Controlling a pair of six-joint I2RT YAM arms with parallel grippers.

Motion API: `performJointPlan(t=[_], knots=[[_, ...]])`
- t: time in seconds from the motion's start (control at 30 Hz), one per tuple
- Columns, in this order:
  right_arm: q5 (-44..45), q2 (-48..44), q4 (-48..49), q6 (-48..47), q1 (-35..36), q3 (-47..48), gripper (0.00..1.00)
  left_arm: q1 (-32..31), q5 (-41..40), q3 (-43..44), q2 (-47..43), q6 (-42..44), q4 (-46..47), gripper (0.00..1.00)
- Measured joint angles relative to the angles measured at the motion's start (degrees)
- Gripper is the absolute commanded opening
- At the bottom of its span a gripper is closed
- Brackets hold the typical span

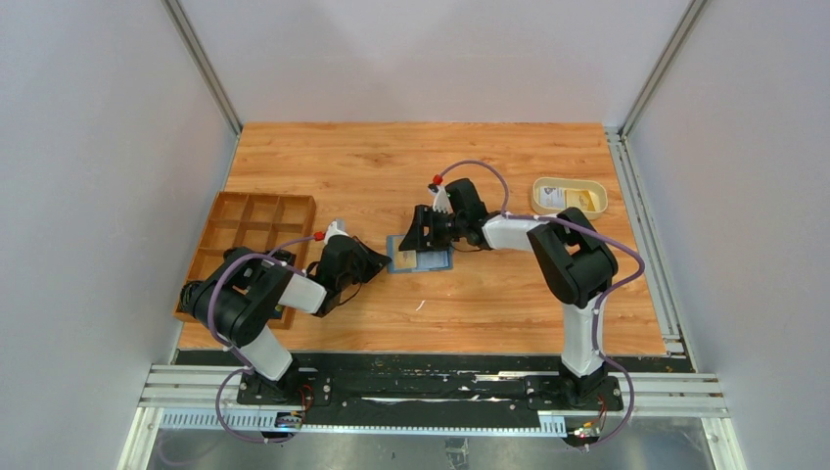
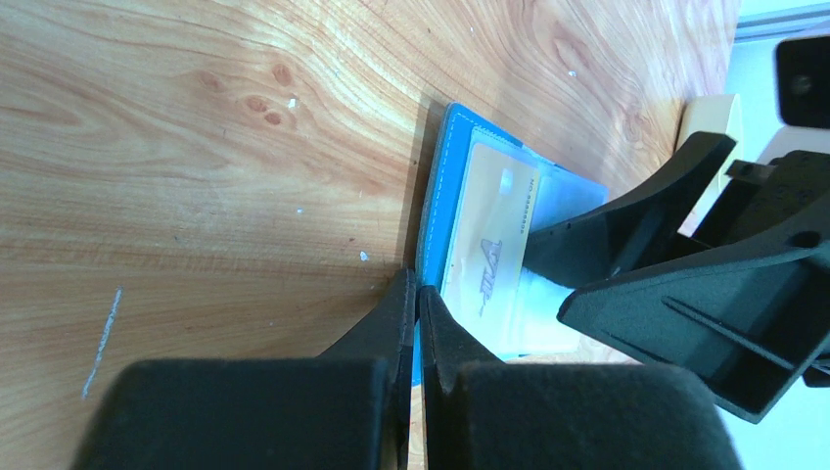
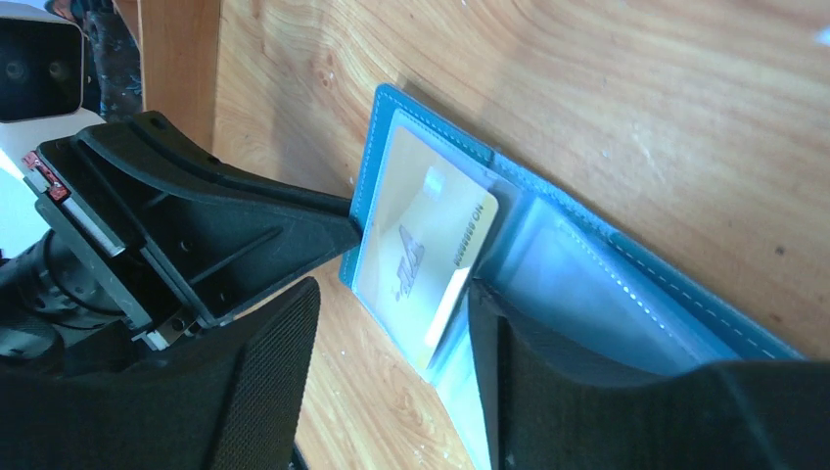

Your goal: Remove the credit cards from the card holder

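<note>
Two hands met at the blue card holder (image 1: 421, 260), which lay open and flat near the middle of the bench (image 1: 391, 162). The left hand (image 2: 416, 294) had its fingers together, tips pressed on the holder's outer edge at the lower centre of its wrist view, apparently pinning it down. The right hand (image 3: 391, 304) had its fingers apart, straddling a tan card (image 3: 421, 245) that sat askew and partly out of its clear sleeve (image 3: 577, 264). One finger was right beside the card's loose edge; whether it touched could not be told. A cream dish (image 1: 599, 201) at the upper right of the overhead view already held pale and yellow cards (image 1: 566, 197), so this looked like a late extraction. The main risk was probably the pinch. A thin card lying nearly flat gives the fingers little to bite, so they could slide over it or catch the sleeve film along with it. If the sleeve were caught, pulling would likely drag the whole holder. The left hand bore only on the very rim, so the holder could slip free, flip or fold shut. The two hands also stood very close together, leaving little room before their fingers knocked.
</note>
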Motion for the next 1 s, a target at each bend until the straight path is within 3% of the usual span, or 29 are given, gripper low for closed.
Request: performJointPlan(t=[0.2, 0.37, 1.0], knots=[[-4.39, 1.09, 5.11, 6.36, -0.96, -3.69, 0.25, 0.0, -0.07, 0.02, 0.0, 0.13, -0.02, 0.0], [-6.62, 1.84, 6.01, 9.84, -0.94, -5.03, 0.11, 0.0, -0.04, 0.02, 0.0, 0.17, -0.02, 0.0], [-8.68, -0.59, 2.43, 7.61, -4.48, -5.05, 0.09, 0.0, -0.22, 0.04, 0.0, 0.42, 0.0, 0.0]])
